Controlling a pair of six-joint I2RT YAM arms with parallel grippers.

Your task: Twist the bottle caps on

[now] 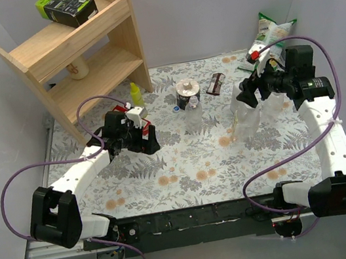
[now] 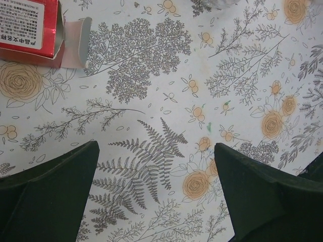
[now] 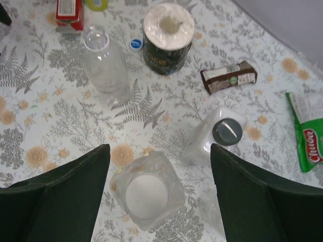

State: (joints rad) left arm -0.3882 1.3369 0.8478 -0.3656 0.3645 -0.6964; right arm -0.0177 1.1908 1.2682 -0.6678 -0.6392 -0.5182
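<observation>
While my right pincer (image 3: 159, 148) hangs spread, the white cap (image 3: 146, 197) sits on the square bottle (image 3: 174, 174) right below it, between my two fingers. Neither finger presses it, and the right one is clearly apart. Can't tell if that cap is screwed tight. Just beside it, to the right, a second bottle (image 3: 199, 146) stands with a grey cap (image 3: 227, 132) on its neck. Both are on the right side of the table.

Further left, mid-table, an open bottle (image 3: 103, 65) stands upright, neck bare. The blue cap (image 3: 135, 44) lies flat on the tablecloth (image 3: 60, 126) just beside it, between that bottle and a roll (image 3: 168, 30) with dark sides and a white top. Right of the roll lies a snack bar (image 3: 229, 78). A green bag (image 3: 308, 131) sits at the far right edge.

My left pincer (image 2: 156, 145) is spread wide too, pinching nothing, fingers over bare flowered cloth on the left side of the table. A red box (image 2: 28, 27) with an open flap lies just beyond it. A yellow squeeze bottle (image 1: 135, 94) stands further back, by the foot of a wooden shelf (image 1: 46, 47) in the far left corner. A black-and-green box (image 1: 66, 6) lies on its top board.
</observation>
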